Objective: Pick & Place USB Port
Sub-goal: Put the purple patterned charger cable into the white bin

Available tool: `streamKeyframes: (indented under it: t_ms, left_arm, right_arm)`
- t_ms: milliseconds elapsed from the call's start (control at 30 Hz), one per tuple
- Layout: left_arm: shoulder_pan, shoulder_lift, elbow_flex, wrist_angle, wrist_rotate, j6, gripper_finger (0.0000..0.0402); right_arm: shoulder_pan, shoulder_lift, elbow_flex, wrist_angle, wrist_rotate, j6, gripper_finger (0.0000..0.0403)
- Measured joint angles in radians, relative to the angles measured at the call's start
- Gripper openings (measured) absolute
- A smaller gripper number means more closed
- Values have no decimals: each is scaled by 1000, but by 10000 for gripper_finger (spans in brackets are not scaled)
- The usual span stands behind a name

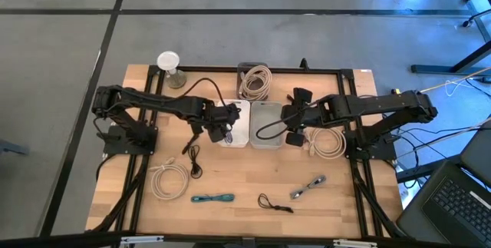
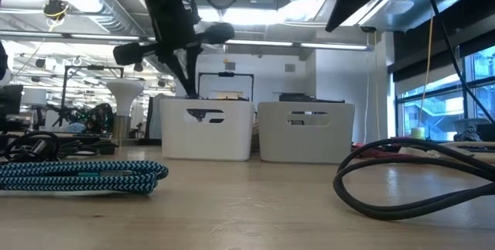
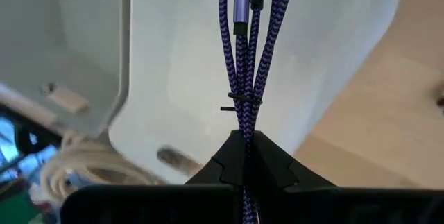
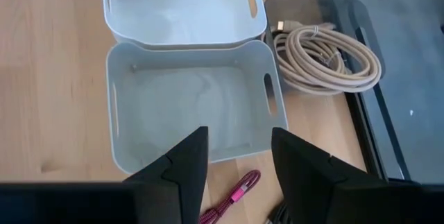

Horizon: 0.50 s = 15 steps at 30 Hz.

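A purple braided USB cable (image 3: pixel 243 57), its strands bundled by a thin black tie, hangs below my left gripper (image 3: pixel 244 141), which is shut on it above the white bin (image 1: pixel 236 129). Its metal plugs (image 3: pixel 248 2) point down toward the bin's floor. In the low view the cable (image 2: pixel 188 83) drops behind the white bin's rim (image 2: pixel 205 101). My right gripper (image 4: pixel 239 158) hovers open and holds nothing above the near edge of the grey bin (image 4: pixel 194 106), which stands right beside the white one. My left gripper pinches the bundled strands (image 3: pixel 244 121) between its two fingers, just behind the black tie. The fingers slant steeply down from above and lie along the cable. The bundle hangs below them with the plug ends lowest; whether they touch the bin's floor I cannot tell.
A beige cable coil (image 4: pixel 326 50) lies in a dark tray behind the bins. On the table lie a white coil (image 1: pixel 170 177), a teal cable (image 1: pixel 212 199), a black cable (image 1: pixel 275 204), a grey cable (image 1: pixel 307 187), another pale coil (image 1: pixel 326 142) and a pink cable (image 4: pixel 232 200).
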Motion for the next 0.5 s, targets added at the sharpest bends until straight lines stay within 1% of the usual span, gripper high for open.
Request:
streamKeyframes:
  t_ms: [167,333,500]
  left_arm:
    - [0,24,0,37,16,72,3]
    - [8,63,0,21,30,82,6]
    - [14,94,0,36,23,81,24]
  right_arm:
    - [0,0,0,12,0,0,162]
    - [0,1,-1,11,0,1,162]
    - [0,1,-1,7,0,2,162]
